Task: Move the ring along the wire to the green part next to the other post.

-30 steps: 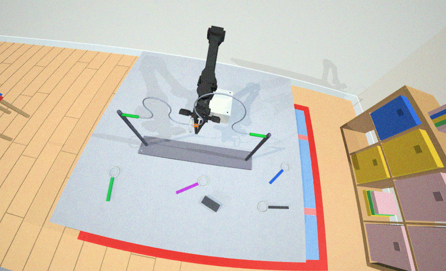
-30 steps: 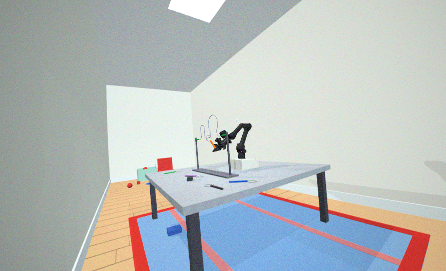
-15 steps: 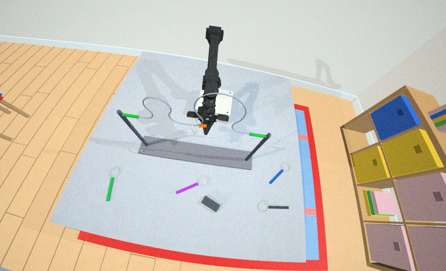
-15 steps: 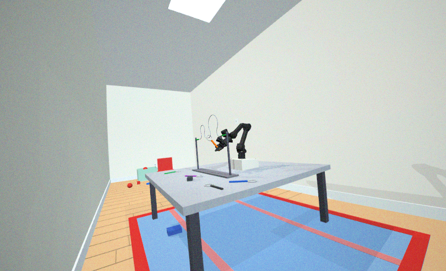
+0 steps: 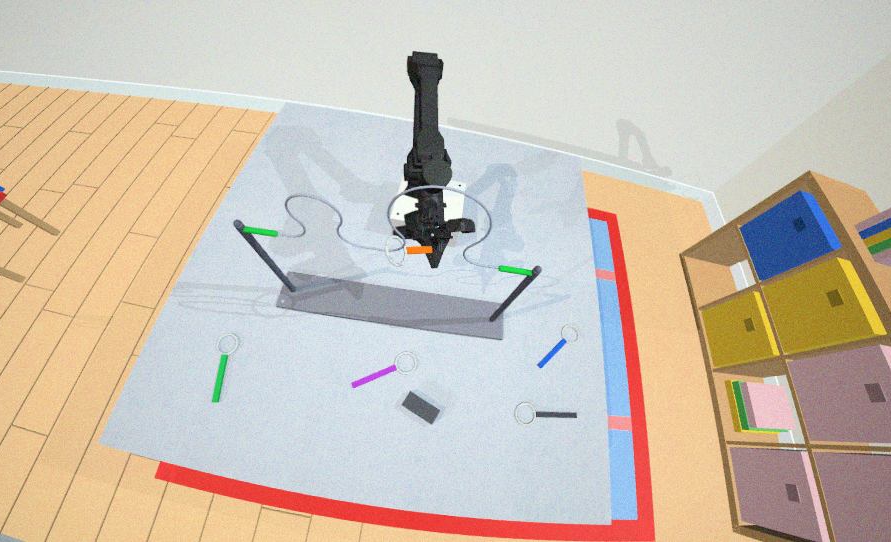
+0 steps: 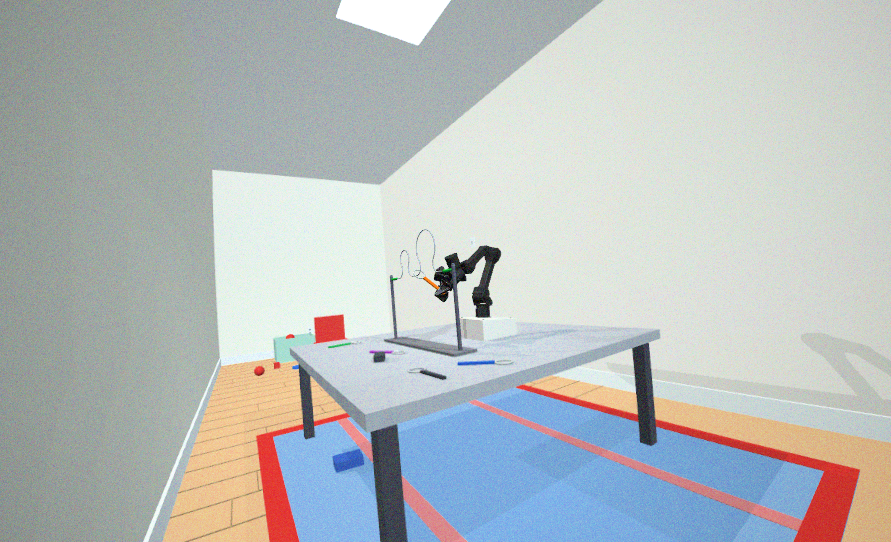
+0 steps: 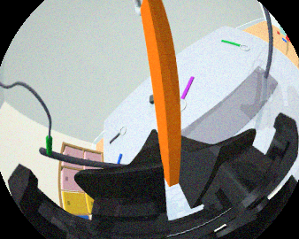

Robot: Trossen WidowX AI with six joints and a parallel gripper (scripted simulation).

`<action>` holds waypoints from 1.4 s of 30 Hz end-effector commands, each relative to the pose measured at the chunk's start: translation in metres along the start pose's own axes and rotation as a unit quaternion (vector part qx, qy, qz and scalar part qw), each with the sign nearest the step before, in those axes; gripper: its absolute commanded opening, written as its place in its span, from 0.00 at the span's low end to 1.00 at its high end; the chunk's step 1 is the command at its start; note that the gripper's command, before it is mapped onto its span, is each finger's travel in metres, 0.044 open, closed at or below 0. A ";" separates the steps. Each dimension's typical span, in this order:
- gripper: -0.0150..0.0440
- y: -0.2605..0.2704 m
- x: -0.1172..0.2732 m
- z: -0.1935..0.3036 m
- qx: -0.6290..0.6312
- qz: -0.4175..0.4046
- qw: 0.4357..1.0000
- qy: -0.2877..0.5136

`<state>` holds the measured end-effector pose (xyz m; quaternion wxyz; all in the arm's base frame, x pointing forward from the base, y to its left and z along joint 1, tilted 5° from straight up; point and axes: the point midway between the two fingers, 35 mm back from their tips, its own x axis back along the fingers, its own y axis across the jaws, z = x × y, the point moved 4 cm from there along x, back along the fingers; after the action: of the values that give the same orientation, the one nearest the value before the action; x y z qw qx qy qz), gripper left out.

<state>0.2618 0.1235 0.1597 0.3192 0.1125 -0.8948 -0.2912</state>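
The ring [image 5: 386, 249] with its orange handle [image 5: 419, 249] [image 6: 429, 282] [image 7: 164, 88] is around the thin grey wire [image 5: 489, 222] [image 7: 32, 94], at the low left foot of the large middle loop. Whether ring and wire touch is too small to tell. The handle points right in the top view and slopes down to my gripper [image 5: 434, 258] [image 6: 441, 293] [image 7: 171, 174], which is shut on it. Green parts are at the left [image 5: 260, 231] and right [image 5: 516, 270] [image 7: 49, 145] ends, beside the left post [image 5: 266, 259] and right post [image 5: 516, 294]. The ring is mostly out of the wrist view.
The posts stand on a grey base plate [image 5: 394, 306]. On the table [image 5: 300, 464] lie a green-handled ring [image 5: 219, 378], a purple-handled one [image 5: 373, 376], a blue-handled one [image 5: 552, 353], a black-handled one [image 5: 556, 414] and a dark block [image 5: 421, 407]. The large wire loop passes close above my arm in the top view.
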 end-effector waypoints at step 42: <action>0.00 0.094 0.036 -0.041 -0.338 -0.198 0.919 0.040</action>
<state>0.2582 0.1658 0.2482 0.3144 0.1761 -0.7072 -0.6083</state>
